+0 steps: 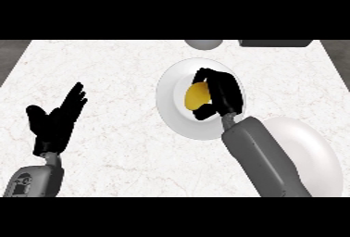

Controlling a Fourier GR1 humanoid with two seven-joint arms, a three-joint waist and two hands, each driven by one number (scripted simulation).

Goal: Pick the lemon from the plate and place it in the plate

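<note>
A yellow lemon (196, 95) lies on the white plate (172, 99) in the middle of the counter. My right hand (223, 95) is over that plate with its fingers and thumb curled round the lemon, hiding its right side. A second white plate (313, 148) sits at the lower right, partly covered by my right forearm (263, 157). My left hand (58, 118) rests open at the left, fingers up, well away from both plates.
A grey round object (202, 44) and a dark object (275, 43) sit at the counter's far edge. The white marbled counter (116, 65) stretches between my left hand and the plates.
</note>
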